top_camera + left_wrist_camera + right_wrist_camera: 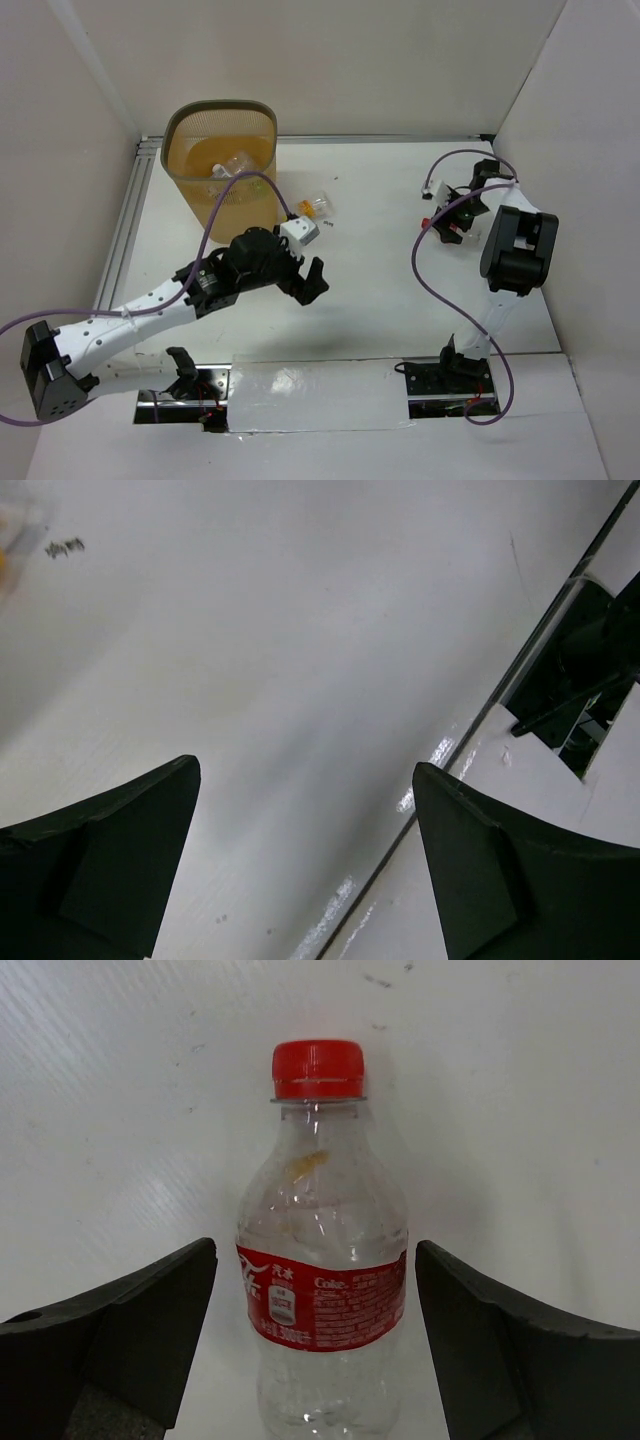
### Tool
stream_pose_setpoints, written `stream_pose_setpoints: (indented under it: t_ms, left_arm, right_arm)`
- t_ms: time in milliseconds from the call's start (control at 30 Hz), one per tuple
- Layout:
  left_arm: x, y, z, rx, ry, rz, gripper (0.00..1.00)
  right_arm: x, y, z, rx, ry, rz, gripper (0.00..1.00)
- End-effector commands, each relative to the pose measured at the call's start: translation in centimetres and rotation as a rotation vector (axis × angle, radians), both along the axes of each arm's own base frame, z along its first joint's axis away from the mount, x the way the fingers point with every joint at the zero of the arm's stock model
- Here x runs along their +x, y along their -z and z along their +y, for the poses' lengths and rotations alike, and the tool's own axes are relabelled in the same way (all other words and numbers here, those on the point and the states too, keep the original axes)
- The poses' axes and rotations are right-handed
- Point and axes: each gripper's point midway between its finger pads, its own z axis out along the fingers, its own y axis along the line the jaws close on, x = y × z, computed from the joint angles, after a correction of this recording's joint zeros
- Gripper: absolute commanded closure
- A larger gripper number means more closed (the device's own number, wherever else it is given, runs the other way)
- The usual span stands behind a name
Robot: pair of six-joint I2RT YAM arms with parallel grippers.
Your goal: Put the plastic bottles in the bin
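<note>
A clear bottle with a red cap and red label (pixel 322 1260) lies on the white table between the spread fingers of my right gripper (pixel 312 1250); the pads do not touch it. In the top view this gripper (pixel 450 218) is at the right rear, with the red cap (pixel 428 221) showing beside it. A crushed clear bottle with a yellow cap (pixel 318 207) lies right of the orange-yellow mesh bin (pixel 190 185). A clear bottle (pixel 232 167) lies inside the bin. My left gripper (pixel 308 283) is open and empty over bare table (pixel 305 765).
White walls close in the table on the left, back and right. A metal rail (pixel 125 225) runs along the left edge. A taped seam and a dark base cutout (pixel 585 695) lie at the near edge.
</note>
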Motion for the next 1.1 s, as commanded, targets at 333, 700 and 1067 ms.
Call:
stream_pose_setpoints:
  t_ms: [333, 700, 1067]
  left_arm:
    - [-2.8, 2.1, 0.7, -0.055, -0.076, 0.028, 0.0]
    - [-5.9, 6.4, 0.9, -0.048, -0.059, 0.088, 0.0]
    - [-7.3, 7.2, 2.9, -0.034, -0.029, 0.07, 0.0]
  right_arm:
    - [-3.9, -1.5, 3.0, 0.028, -0.097, 0.172, 0.64]
    - [2.3, -22.2, 24.1, 0.166, -0.41, -0.353, 0.75]
    - [2.2, -43.9, 45.9, 0.61, -0.408, -0.988, 0.73]
